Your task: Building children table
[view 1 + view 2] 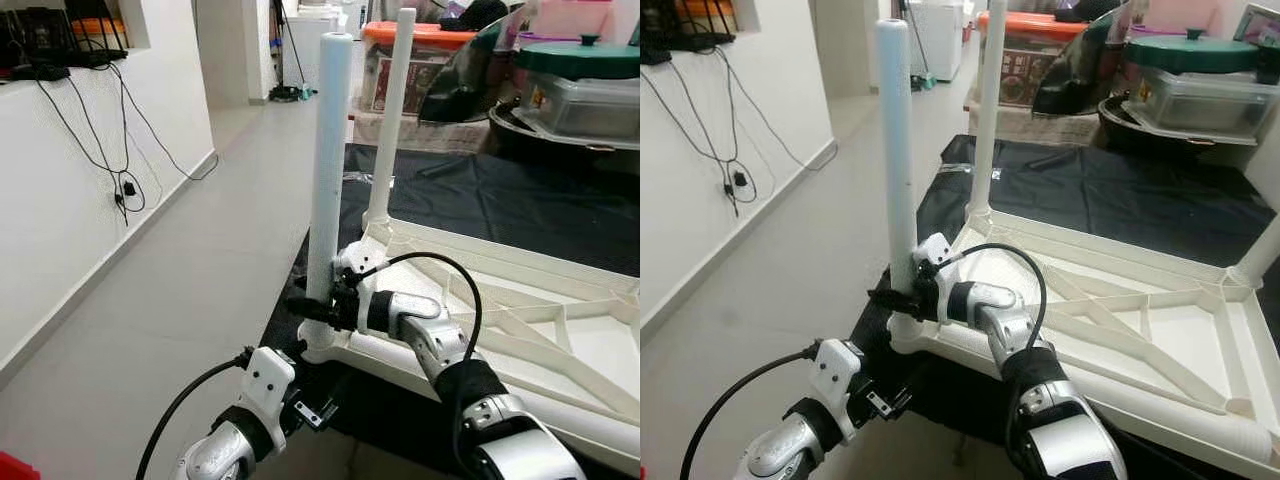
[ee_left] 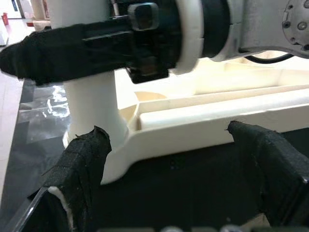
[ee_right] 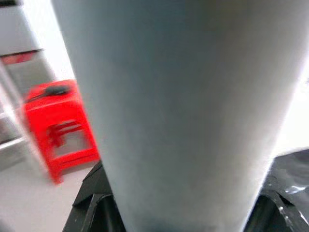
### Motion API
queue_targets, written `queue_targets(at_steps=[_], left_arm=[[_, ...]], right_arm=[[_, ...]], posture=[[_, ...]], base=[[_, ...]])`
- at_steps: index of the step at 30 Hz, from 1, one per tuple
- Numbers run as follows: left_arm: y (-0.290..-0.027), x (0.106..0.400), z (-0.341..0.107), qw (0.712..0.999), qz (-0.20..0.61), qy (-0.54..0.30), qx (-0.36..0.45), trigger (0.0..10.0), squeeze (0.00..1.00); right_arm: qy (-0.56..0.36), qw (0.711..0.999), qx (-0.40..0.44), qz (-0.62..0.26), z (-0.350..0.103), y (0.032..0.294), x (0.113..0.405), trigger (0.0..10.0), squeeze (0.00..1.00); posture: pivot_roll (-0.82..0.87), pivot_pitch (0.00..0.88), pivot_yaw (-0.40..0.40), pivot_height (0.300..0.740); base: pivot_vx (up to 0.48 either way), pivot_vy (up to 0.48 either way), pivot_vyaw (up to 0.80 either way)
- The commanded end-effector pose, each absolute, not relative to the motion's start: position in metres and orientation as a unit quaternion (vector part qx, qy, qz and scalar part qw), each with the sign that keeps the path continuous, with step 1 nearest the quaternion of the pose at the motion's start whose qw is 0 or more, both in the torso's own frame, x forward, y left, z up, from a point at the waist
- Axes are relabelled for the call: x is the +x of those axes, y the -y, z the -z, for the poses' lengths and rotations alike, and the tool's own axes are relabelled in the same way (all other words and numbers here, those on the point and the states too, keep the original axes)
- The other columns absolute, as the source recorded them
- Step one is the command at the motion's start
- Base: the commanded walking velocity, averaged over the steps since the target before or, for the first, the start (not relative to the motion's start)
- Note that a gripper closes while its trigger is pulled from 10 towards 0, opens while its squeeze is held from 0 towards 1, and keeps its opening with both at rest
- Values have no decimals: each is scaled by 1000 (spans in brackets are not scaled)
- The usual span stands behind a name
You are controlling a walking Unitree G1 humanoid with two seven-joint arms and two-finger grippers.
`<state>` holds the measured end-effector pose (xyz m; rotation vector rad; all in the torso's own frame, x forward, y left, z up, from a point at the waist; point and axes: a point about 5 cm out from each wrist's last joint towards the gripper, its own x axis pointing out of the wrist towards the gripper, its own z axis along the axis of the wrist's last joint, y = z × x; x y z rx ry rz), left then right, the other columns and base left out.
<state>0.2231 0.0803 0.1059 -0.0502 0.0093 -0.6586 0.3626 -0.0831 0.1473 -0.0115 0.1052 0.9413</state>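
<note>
A white plastic children's table [image 1: 520, 335] lies upside down on a black sheet [image 1: 500, 200]. A white leg [image 1: 330, 170] stands upright in its near corner socket, and a second leg [image 1: 390, 120] stands in the far corner. My right gripper [image 1: 312, 308] is shut on the near leg just above the socket; in the right wrist view that leg [image 3: 183, 111] sits between the black fingers [image 3: 91, 212]. My left gripper [image 2: 174, 169] is open, low in front of the table's near corner [image 2: 91, 116], and its fingers [image 2: 82, 164] hold nothing.
A white wall [image 1: 60, 220] with hanging cables runs along the left of a grey floor [image 1: 170, 300]. Storage boxes [image 1: 415, 60] and lidded containers [image 1: 580, 85] crowd the back. A red stool [image 3: 58, 130] stands nearby. A third leg [image 1: 1260, 255] rises at the right.
</note>
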Motion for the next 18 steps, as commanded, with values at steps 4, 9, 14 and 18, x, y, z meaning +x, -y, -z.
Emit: queue_targets(at_steps=[4, 9, 14, 18], left_arm=[[-80, 222, -101, 945, 326, -18, -32, 10000, 0], [-80, 222, -101, 944, 327, -19, -32, 10000, 0], [-79, 222, -100, 944, 327, -19, -31, 10000, 0], [-79, 221, -100, 945, 326, -19, -31, 10000, 0]], right_arm=[[-36, 994, 56, -84, -147, 115, 379, 0, 0], [-16, 996, 76, 36, -148, 120, 372, 0, 0], [-11, 992, 95, 87, -149, 118, 369, 0, 0], [-29, 974, 144, 174, -147, 111, 364, 0, 0]], posture=[[43, 0, -36, 740], [47, 0, -39, 740], [48, 0, -42, 740], [52, 0, -45, 740]], base=[[0, 0, 0], [0, 0, 0], [0, 0, 0], [0, 0, 0]])
